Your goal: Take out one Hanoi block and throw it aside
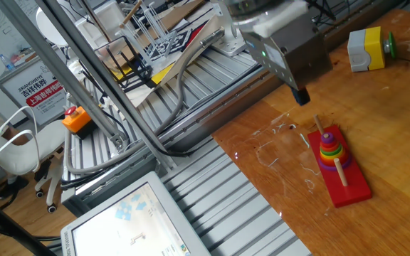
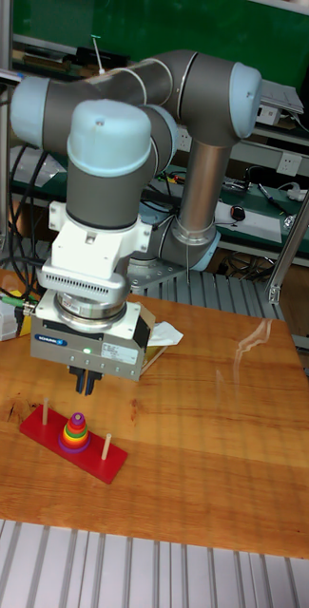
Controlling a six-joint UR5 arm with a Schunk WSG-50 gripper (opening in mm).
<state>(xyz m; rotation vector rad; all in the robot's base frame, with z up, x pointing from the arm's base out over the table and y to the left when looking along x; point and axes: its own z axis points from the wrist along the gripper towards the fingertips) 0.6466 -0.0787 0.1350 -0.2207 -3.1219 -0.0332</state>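
above the red peg base (image 2: 73, 444) hangs my gripper (image 2: 86, 383), and it has hold of nothing. its dark fingers sit close together in the tall fixed view, nearly closed as far as i can judge, though the fixed view shows only one dark tip and doesn't settle it. the fingertips stop short of the stack, a little up and to the side of the middle peg, not touching anything.

below them the stack of rings (image 1: 329, 151) sits on the middle peg of that base, coloured discs piled widest at the bottom. the purple hanoi block (image 1: 327, 165) reads as the lowest band in the fixed view, resting against the base with the other rings on top of it; in the tall fixed view i can't separate it cleanly from the rest. the two outer pegs of the base stand bare.

further out from the base, on the wooden table (image 1: 404, 121), a grey and yellow box (image 1: 366, 49) sits well apart, toward the far edge.

by my reading the task has barely started: no block is off its peg and nothing has been thrown aside. i have yet to lower onto the stack, close on a ring, lift it clear of the peg and toss it away from the base.
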